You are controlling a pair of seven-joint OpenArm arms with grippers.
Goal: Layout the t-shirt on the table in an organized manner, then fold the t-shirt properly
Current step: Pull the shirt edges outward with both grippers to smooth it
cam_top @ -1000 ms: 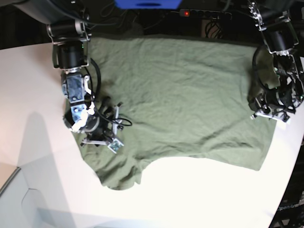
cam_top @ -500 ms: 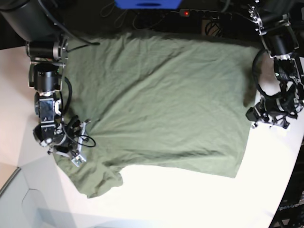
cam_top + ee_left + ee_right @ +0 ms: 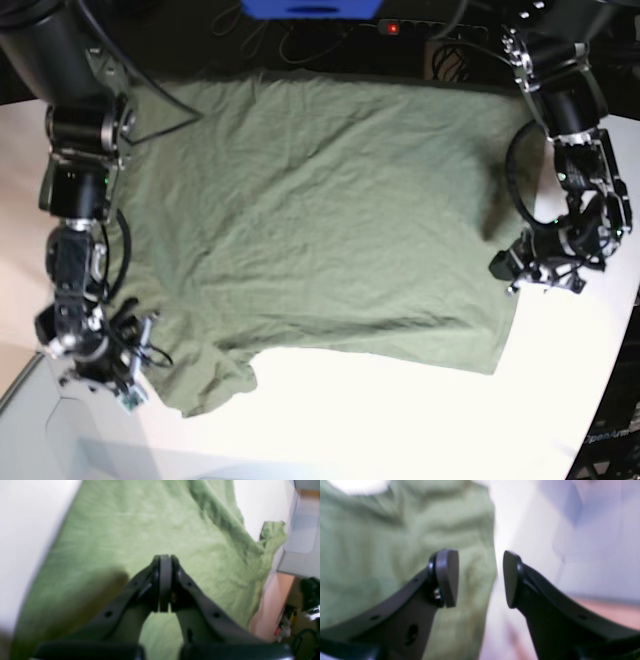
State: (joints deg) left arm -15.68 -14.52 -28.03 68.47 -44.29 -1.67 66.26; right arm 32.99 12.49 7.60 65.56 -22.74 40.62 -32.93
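— Where do you stand?
— Your t-shirt (image 3: 320,220) lies spread on the surface (image 3: 400,420), one sleeve bunched; left claw (image 3: 165,562) pressed together, right claw (image 3: 480,578) spread, both empty; folding is not begun.

Wrinkled matt cloth t-shirt (image 3: 320,220), smooth white table (image 3: 400,420)

You're working in a robotics lab: two arms are flanking a white table (image 3: 400,420), a power strip (image 3: 430,30) with a red light is sitting at 12 o'clock, cables are trailing beside a blue box (image 3: 310,8).
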